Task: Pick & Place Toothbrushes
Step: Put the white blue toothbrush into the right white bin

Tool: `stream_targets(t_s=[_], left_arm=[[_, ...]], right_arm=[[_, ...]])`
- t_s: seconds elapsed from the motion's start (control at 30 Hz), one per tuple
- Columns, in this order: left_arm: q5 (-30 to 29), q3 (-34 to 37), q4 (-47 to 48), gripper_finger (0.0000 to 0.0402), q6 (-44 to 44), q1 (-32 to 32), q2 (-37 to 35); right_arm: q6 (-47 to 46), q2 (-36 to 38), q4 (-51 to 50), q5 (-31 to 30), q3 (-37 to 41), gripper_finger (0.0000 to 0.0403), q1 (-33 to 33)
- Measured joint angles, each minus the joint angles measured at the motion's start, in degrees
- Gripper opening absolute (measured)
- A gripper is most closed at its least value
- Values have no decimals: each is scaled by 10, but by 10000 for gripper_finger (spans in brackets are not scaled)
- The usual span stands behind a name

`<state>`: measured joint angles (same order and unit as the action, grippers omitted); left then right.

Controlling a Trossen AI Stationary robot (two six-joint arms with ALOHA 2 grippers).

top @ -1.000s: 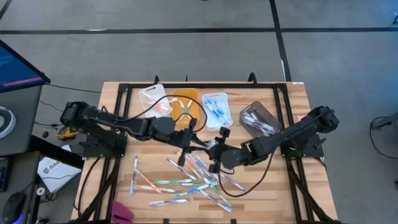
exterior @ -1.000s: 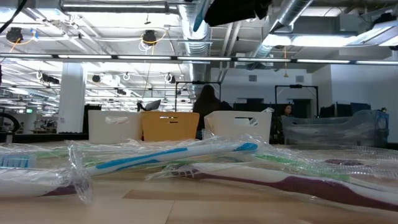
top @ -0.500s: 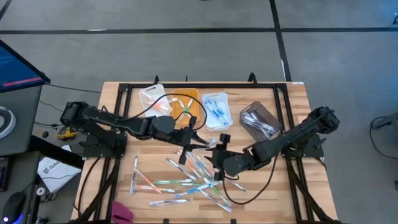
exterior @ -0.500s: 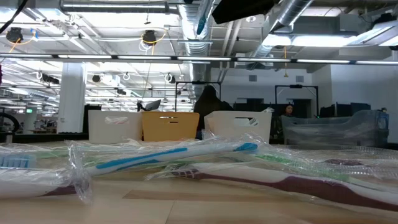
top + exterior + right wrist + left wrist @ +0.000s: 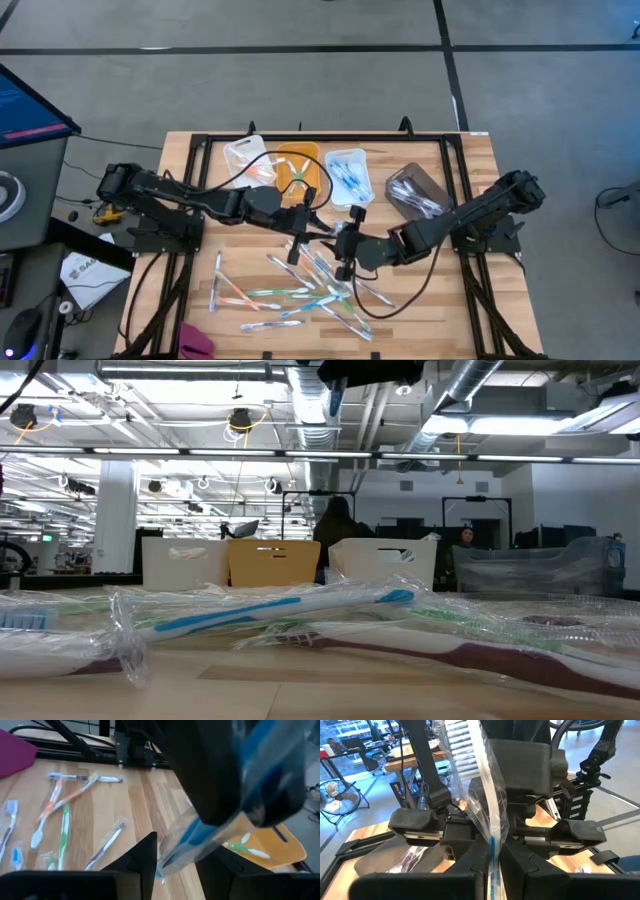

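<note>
While both arms are meeting over the middle of the wooden table (image 5: pixel 470 160), the left gripper (image 5: pixel 312 236) is pinching one plastic-wrapped blue toothbrush (image 5: pixel 487 815) tightly between its fingers (image 5: pixel 470 862), the wrapper standing up past them in the left wrist view. Facing it, the right gripper (image 5: pixel 345 245) is still part open around the same wrapped toothbrush, seen in the right wrist view as a blue brush in crinkled film running between its dark fingers (image 5: pixel 142 857). Both grippers are hanging above the table, just in front of the row of bins: a white bin (image 5: pixel 245 158), an orange bin (image 5: pixel 300 170), a second white bin (image 5: pixel 348 178) holding blue brushes, and a clear bin (image 5: pixel 415 192). Nearer the front edge, the loose toothbrushes (image 5: pixel 290 292) are lying scattered and crossing one another on the wood, and a wrapped blue-and-white one (image 5: pixel 280 610) is filling the low view.
</note>
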<state>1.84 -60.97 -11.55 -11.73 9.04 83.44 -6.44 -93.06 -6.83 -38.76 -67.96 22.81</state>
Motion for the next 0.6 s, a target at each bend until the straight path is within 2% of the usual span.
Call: stream_targets(t_s=[0.17, 0.37, 0.53, 0.6], left_arm=[[0, 0, 1, 21, 1, 0, 0], [2, 0, 7, 22, -4, 1, 0], [1, 0, 6, 33, -2, 0, 0], [0, 0, 7, 46, 1, 0, 0]], right_arm=[[23, 0, -1, 16, 0, 107, -1], [35, 0, -9, 19, 0, 20, -5], [35, 0, -15, 15, 0, 25, -5], [35, 0, -20, 13, 0, 16, -5]])
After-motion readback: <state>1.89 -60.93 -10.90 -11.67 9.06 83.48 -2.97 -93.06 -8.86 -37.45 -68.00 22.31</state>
